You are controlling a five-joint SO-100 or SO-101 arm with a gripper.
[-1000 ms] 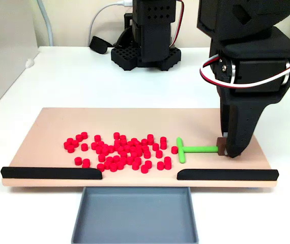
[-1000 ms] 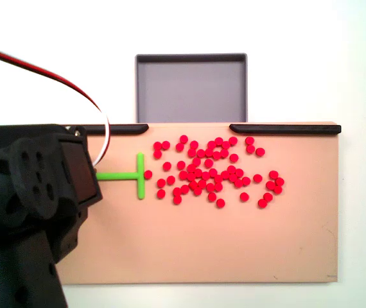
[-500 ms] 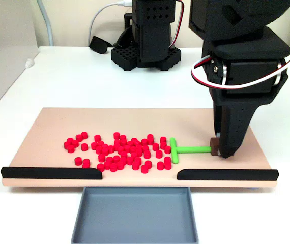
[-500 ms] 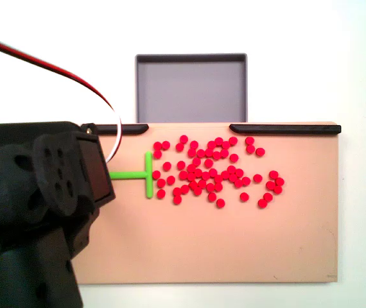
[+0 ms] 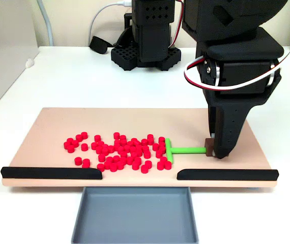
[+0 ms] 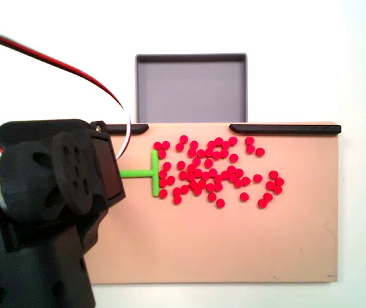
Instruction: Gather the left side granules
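Pushing stage, 2 fixed views. I hold the green tool (image 5: 181, 150) flat on the board (image 5: 48, 127) with its stem running back to the gripper (image 5: 217, 151) and its crossbar (image 6: 154, 172) square to the line of push, so the bar works as a rake face. The granules (image 5: 119, 151) lie in a loose red patch mid-board; the bar touches the nearest ones on the patch's edge. 2 black strips (image 5: 51, 173) (image 5: 227, 174) fence the board's front edge, and the gap between them opens onto the grey tray (image 5: 135, 213) (presumably the collection point). The gripper stands nearly vertical with its tip low at the board, closed narrowly on the brown block (image 5: 209, 148) at the stem's end; its fingers hardly part. In the top-down view the arm's body covers that grip.
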